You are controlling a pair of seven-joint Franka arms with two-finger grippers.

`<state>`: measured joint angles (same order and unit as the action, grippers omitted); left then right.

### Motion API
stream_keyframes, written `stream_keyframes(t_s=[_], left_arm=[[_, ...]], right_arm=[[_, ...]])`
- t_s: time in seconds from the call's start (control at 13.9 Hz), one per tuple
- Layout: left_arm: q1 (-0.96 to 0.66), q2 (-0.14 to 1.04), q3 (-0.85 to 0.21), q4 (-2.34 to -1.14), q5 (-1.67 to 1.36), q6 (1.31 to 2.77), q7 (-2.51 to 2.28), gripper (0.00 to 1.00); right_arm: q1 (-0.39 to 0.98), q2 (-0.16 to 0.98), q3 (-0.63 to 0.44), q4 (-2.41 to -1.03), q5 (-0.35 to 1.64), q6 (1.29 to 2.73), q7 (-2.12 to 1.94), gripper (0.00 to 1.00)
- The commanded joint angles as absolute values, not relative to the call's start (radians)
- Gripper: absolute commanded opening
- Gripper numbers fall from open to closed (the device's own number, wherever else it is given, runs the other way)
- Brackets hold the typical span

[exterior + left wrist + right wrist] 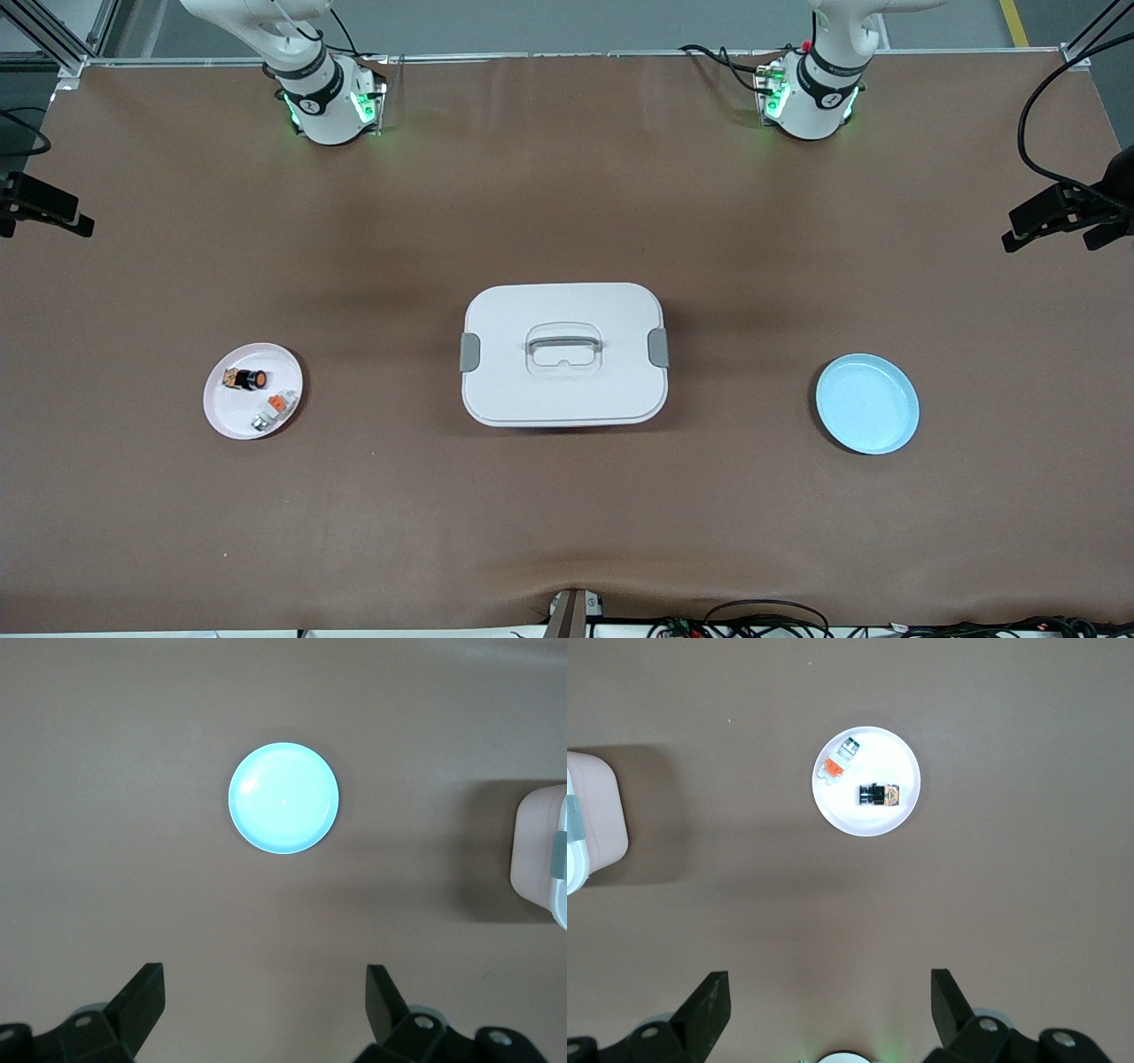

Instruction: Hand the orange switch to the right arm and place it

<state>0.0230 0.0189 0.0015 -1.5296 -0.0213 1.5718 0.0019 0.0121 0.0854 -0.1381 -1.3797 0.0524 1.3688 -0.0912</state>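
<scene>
The orange switch point(248, 379) lies on its side on a small pink-white plate point(232, 412) toward the right arm's end of the table. It also shows in the right wrist view point(879, 795) on the plate point(864, 821). My right gripper point(830, 979) is open and empty, high above the table near its base, well apart from the plate. My left gripper point(264, 979) is open and empty, high above the table, apart from a light blue plate point(283, 797). Both hands show in the front view.
A white-grey block with an orange tab point(275, 408) lies on the pink-white plate beside the switch. A white lidded box point(563, 354) with a handle and grey clips stands mid-table. The empty light blue plate point(866, 404) sits toward the left arm's end.
</scene>
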Motion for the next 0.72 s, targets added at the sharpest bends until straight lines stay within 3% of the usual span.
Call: stream_keyframes(t_s=[0.0,0.22,0.65], left_arm=[[0.025,0.023,-0.002,-1.519,-0.014,1.557,-0.011,1.00],[0.025,0.023,-0.002,-1.519,-0.014,1.559,-0.012,1.00],[0.026,0.023,-0.002,-1.519,-0.014,1.557,-0.012,1.00]], right_arm=[[-0.012,0.037,-0.118,-1.440,0.055,1.387,-0.094,1.00],[-0.049,0.032,-0.063,-1.448,0.043,1.394,-0.127,1.00],[-0.048,0.029,-0.057,-1.448,0.034,1.394,-0.127,1.00]])
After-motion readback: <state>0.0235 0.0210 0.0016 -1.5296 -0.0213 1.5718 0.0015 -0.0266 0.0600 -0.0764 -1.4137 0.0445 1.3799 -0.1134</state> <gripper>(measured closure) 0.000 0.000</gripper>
